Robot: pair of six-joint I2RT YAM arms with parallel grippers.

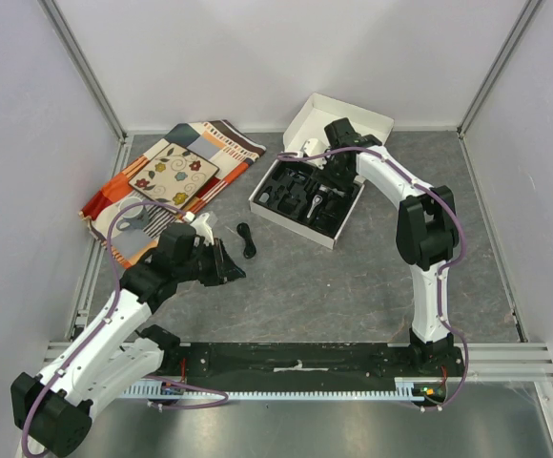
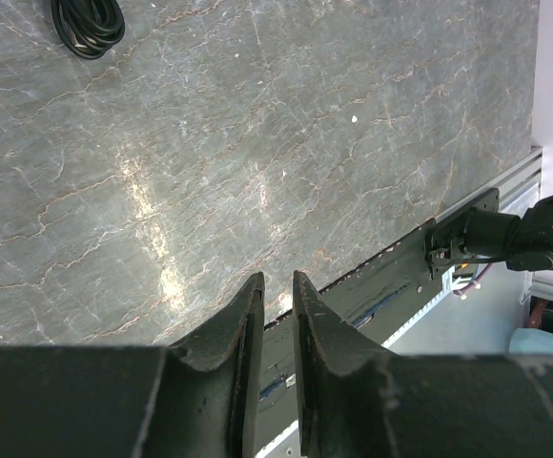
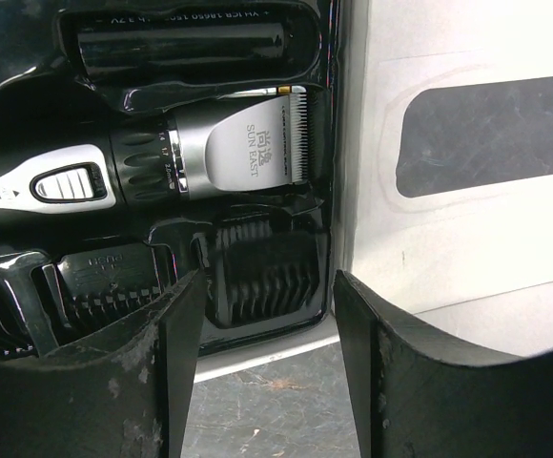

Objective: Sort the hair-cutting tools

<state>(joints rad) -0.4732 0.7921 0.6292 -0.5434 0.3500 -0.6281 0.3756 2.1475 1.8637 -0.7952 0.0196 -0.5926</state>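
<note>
The box (image 1: 350, 113) sits near the table's (image 1: 353, 286) far edge, right of the middle. In its tray (image 1: 284, 191) lies the clipper (image 3: 210, 157), with comb attachments (image 3: 257, 272) in the slots just beside it. The cord (image 1: 248, 240) lies on the table left of the box, nearer the middle. A cloth (image 1: 172, 172) covers the far-left corner.
</note>
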